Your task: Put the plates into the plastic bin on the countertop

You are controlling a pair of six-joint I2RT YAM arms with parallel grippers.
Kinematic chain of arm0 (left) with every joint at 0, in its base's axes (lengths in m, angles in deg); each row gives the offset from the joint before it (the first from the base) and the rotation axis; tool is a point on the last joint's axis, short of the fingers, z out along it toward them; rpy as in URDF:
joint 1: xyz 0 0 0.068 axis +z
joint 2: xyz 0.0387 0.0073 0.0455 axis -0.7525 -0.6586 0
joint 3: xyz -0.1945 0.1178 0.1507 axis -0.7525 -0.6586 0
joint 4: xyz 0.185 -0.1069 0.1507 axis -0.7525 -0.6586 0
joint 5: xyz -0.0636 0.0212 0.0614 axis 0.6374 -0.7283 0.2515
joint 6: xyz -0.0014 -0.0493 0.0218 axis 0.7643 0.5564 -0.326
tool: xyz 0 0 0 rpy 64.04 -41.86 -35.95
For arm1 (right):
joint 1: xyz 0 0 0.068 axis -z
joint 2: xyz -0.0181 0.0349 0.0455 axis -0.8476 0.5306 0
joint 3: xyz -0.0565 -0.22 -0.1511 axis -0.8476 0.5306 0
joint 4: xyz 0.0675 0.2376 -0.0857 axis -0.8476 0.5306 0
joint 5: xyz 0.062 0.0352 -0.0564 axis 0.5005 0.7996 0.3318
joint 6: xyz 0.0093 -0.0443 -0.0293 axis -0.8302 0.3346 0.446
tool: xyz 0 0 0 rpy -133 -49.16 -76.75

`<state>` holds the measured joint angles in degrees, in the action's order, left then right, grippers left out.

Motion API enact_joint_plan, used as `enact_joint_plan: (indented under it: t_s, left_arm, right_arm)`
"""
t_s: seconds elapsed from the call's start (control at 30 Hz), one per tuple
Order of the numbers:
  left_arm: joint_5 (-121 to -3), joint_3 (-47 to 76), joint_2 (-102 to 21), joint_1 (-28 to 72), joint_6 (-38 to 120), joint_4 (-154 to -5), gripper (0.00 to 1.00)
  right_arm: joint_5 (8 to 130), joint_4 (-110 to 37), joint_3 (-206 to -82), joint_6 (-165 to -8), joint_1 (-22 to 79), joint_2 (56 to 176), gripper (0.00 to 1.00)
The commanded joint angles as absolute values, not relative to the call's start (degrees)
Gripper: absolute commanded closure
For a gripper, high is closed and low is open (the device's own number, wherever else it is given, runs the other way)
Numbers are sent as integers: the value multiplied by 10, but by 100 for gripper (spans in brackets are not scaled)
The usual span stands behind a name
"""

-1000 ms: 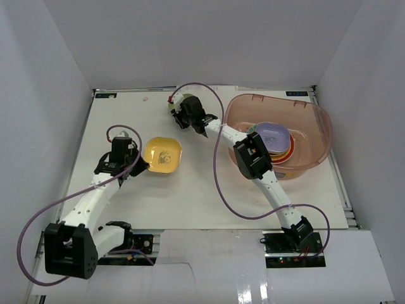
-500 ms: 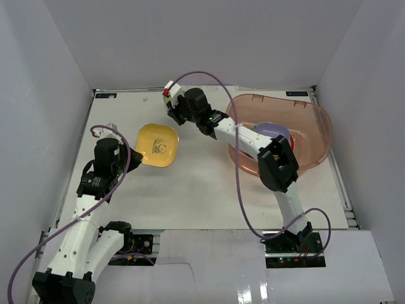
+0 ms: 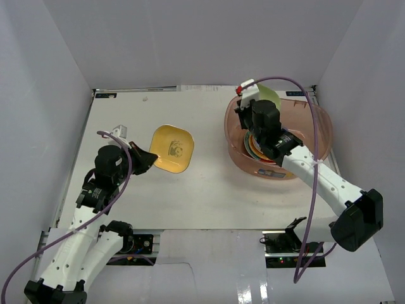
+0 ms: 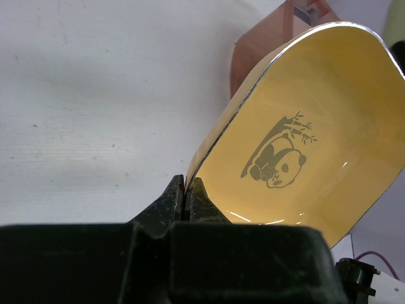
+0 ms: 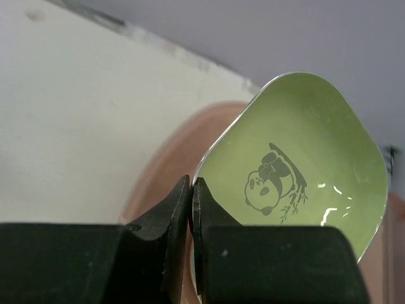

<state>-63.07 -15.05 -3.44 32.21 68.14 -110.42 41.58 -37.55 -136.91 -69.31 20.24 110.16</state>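
My left gripper is shut on the left rim of the yellow rounded-square plate and holds it tilted above the countertop. In the left wrist view the fingers pinch the yellow plate, which bears a panda print. My right gripper is shut on the rim of the green plate and holds it over the back left of the plastic bin. The right wrist view shows the same grip on the green plate. A stack of plates lies in the bin.
White walls enclose the countertop on three sides. The bin's rim lies just under my right fingers, and part of the bin shows beyond the yellow plate. Purple cables loop beside both arms.
My right arm has swung from the back middle of the table to above the bin, carrying the green plate. My left gripper has lifted the yellow plate and shifted it slightly right.
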Motion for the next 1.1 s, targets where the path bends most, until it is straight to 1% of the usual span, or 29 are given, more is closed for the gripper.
enact_joint_plan:
  t_s: [0.0,0.2,0.37,0.47,0.57,0.67,0.7,0.77,0.8,0.87,0.9,0.93,1.07]
  left_arm:
    - [-599,-151,-25,311,695,-1067,100]
    - [-594,-169,-21,309,709,-1055,100]
    - [-593,-162,-53,301,707,-1037,100]
    - [-598,-155,-75,289,708,-1024,100]
    - [-613,-146,-97,263,712,-1012,100]
    - [-646,-128,-120,222,717,-1005,100]
    - [-655,-123,-127,212,717,-1004,100]
    - [-675,-105,-142,181,717,-1000,100]
    - [-684,-100,-155,172,717,-998,100]
    - [-694,-88,-169,144,715,-994,100]
    - [-726,-72,-185,136,714,-994,100]
    - [-732,-63,-196,129,712,-992,100]
    - [-772,-8,-271,71,699,-987,100]
  right_arm:
    - [371,-317,-1308,-727,261,1090,92]
    - [394,-308,-1275,-723,297,1116,92]
    - [388,-305,-1271,-723,313,1148,92]
    - [411,-308,-1271,-730,328,1159,92]
    - [424,-308,-1273,-736,331,1173,88]
    - [411,-307,-1276,-740,332,1181,77]
    - [419,-308,-1277,-748,331,1179,66]
    - [430,-308,-1279,-756,333,1162,52]
    - [436,-308,-1280,-761,332,1154,43]
    - [451,-305,-1283,-780,333,1125,38]
    - [450,-301,-1291,-787,333,1114,37]
    - [450,-290,-1295,-800,333,1089,36]
    - [425,-261,-1323,-842,336,1023,37]
